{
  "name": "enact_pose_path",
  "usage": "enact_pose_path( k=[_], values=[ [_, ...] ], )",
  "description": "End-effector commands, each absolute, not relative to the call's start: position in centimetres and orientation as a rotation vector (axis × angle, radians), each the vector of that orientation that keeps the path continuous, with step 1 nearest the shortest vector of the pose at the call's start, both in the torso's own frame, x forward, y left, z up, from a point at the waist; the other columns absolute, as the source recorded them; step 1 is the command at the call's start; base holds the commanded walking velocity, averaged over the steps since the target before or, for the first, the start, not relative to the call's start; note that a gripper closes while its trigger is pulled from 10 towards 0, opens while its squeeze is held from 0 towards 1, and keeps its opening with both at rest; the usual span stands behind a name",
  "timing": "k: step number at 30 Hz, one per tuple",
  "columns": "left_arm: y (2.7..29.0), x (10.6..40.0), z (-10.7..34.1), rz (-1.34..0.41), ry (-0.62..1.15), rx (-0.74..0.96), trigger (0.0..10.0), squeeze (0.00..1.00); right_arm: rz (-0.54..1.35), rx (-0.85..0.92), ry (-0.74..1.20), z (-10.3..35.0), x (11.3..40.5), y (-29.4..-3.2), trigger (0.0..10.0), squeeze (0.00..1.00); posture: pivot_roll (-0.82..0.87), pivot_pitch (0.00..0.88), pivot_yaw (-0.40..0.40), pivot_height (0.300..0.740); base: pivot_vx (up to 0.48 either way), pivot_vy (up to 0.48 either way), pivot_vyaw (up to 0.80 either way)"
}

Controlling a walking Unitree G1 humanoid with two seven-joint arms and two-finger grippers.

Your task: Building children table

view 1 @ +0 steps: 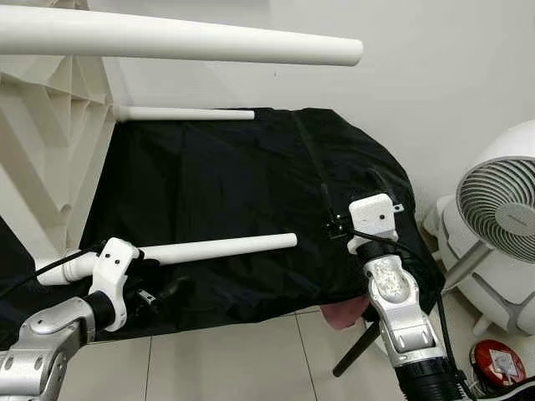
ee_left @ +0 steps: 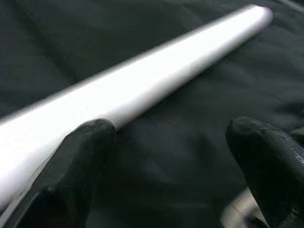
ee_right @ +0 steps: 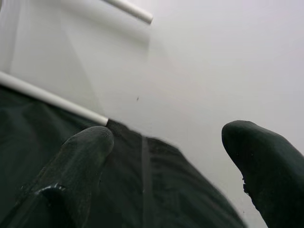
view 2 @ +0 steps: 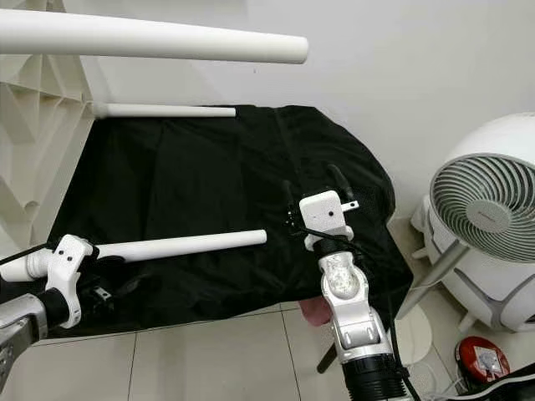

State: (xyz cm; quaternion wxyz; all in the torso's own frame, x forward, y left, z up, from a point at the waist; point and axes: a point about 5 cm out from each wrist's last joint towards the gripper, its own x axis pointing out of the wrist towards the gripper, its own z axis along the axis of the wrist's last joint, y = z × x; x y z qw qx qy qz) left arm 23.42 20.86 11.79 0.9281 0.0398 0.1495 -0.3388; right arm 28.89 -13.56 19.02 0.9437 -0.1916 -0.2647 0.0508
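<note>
The white children's table lies on its side at the left, its ribbed underside (view 1: 50,125) facing me. Three white legs stick out to the right: an upper leg (view 1: 167,40), a far leg (view 1: 184,114) and a lower leg (view 1: 226,246). They reach over a black cloth (view 1: 234,184). My left gripper (ee_left: 171,142) is open just beside the lower leg (ee_left: 156,76), which runs along one finger (ee_left: 80,156) rather than between the two. My right gripper (view 2: 313,184) is open over the cloth's right part, holding nothing.
A white fan (view 1: 501,209) stands on the floor at the right, with a red round object (view 1: 496,361) below it. Something pink (view 1: 343,313) pokes out under the cloth's front edge, and a black rod (view 1: 355,349) slants beside my right arm. Pale tiles (view 1: 234,359) lie in front.
</note>
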Motion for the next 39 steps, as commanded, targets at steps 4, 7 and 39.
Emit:
enact_pose_path(
  k=[4, 7, 39],
  values=[
    [18.5, 21.4, 11.4, -0.914, 0.351, 0.035, 10.0, 0.00, 0.117, -0.461, -0.667, 20.8, 28.4, -12.8, 10.0, 0.00, 0.00, 0.000, -0.005, 0.740, 0.000, 0.000, 0.00],
    [17.0, 20.4, 11.3, -0.978, 0.357, 0.012, 10.0, 0.00, 0.161, -0.549, -0.758, 21.7, 28.1, -11.6, 10.0, 0.00, 0.00, 0.000, -0.008, 0.740, 0.000, 0.000, 0.00],
    [14.3, 20.7, 12.4, -0.996, 0.303, -0.060, 10.0, 0.00, 0.543, -0.936, -1.254, 29.5, 28.7, -4.5, 10.0, 0.00, -0.02, 0.000, -0.020, 0.740, 0.000, 0.000, 0.00]
  ],
)
